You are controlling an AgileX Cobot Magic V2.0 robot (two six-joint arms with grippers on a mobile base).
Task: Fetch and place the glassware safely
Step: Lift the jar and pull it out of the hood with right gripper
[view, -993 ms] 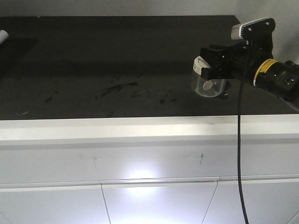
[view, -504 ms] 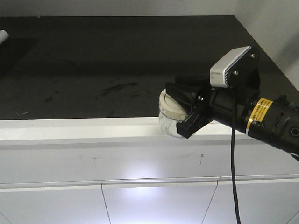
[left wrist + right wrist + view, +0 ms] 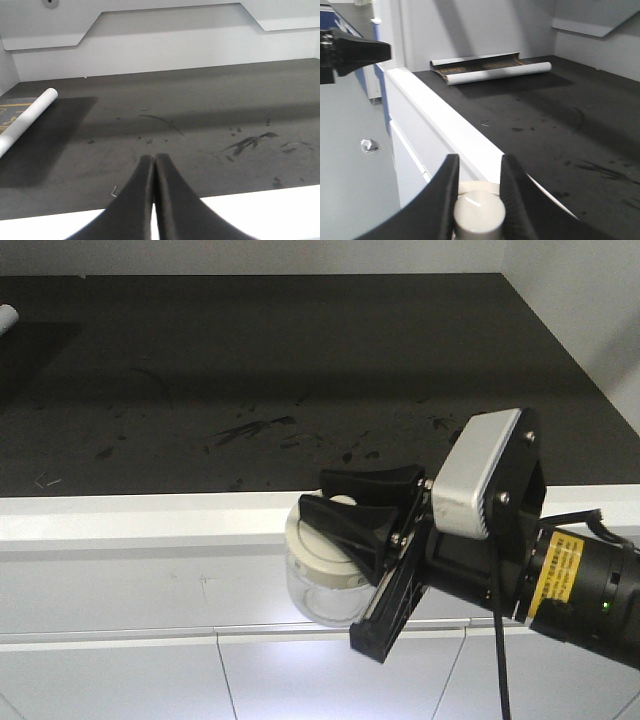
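Dark countertop (image 3: 250, 340) lies behind your right gripper (image 3: 479, 172), jaws pinching the lid knob of the jar (image 3: 318, 590). It looks mid-carry, so next you need a gentle upright set-down.

The right end effector (image 3: 335, 498) comes away from the far right of the dark counter (image 3: 200, 360), moving toward the camera. A second ago it holds the glass jar (image 3: 318, 590) above the counter's top. Half a second ago the jar hangs level with the white front edge (image 3: 150, 515). Now that edge lies behind the end effector, and the jar beneath its fingers hangs before the white cabinet face (image 3: 120, 590). The arm fills more of the front view, and dark scuffs (image 3: 440, 423) it covered a second ago show behind it.
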